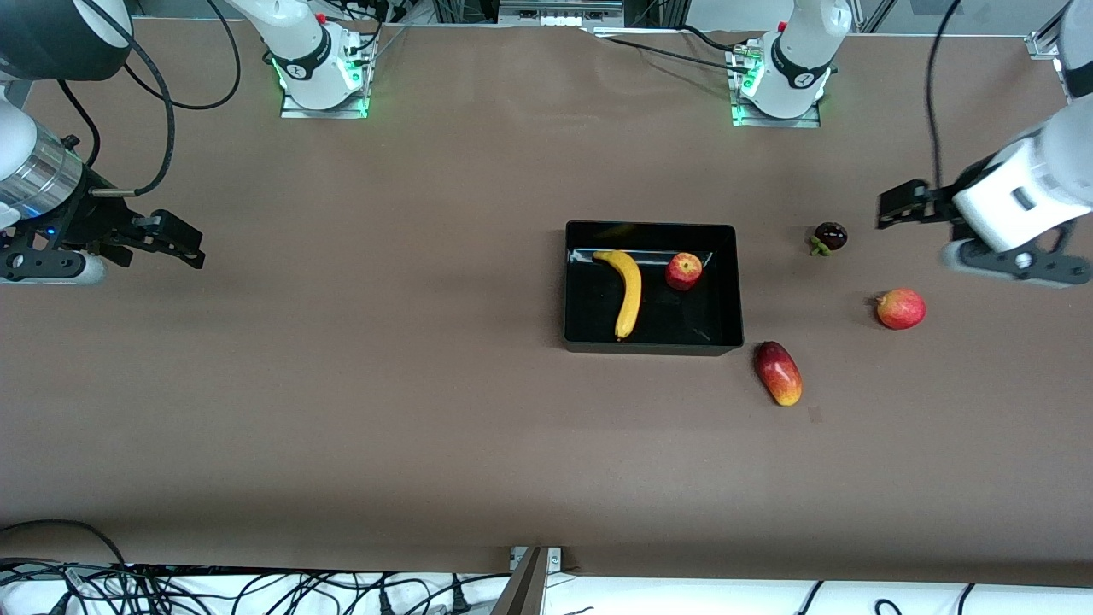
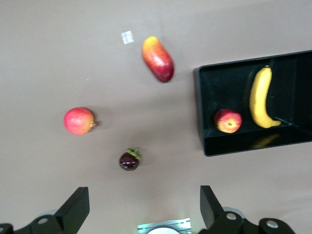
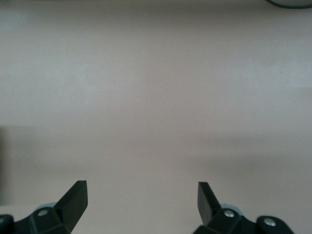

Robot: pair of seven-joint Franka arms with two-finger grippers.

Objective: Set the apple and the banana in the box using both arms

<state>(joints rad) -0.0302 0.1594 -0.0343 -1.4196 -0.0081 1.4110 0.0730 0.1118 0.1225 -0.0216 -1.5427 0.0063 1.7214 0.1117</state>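
The glossy black box stands on the brown table, toward the left arm's end. The yellow banana and the small red apple lie inside it, apart from each other. The left wrist view also shows the box, the banana and the apple. My left gripper is open and empty, up over bare table near a dark purple fruit; its fingers show wide apart in the left wrist view. My right gripper is open and empty over bare table at the right arm's end, as its wrist view shows.
Three other fruits lie on the table beside the box, toward the left arm's end: a dark purple mangosteen, a pinkish-red round fruit, and an oblong red-yellow fruit nearest the front camera.
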